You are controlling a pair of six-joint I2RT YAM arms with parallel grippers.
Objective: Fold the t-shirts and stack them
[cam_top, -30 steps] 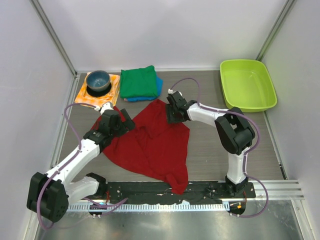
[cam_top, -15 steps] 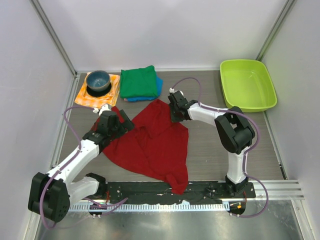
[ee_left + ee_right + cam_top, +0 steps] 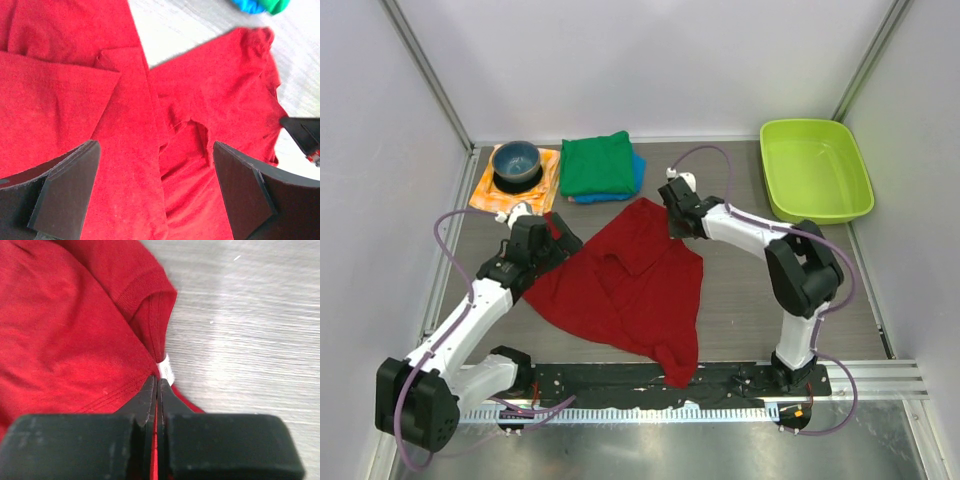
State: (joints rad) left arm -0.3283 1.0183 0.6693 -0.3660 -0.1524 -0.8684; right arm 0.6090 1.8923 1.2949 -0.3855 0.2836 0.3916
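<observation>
The right gripper (image 3: pixel 157 385) pinches its jaws shut on the edge of the dark red t-shirt (image 3: pixel 630 290) beside the white label (image 3: pixel 166 368), likely to fold it over, while the left gripper (image 3: pixel 155 150) gapes empty above cloth spread beneath.

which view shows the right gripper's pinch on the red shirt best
Right wrist view: the right gripper is shut on the red t-shirt edge beside its white label. Top view shows only where the gripper sits at the shirt's far edge; left wrist view shows the spread shirt, the pinch only small at its right edge.
</observation>
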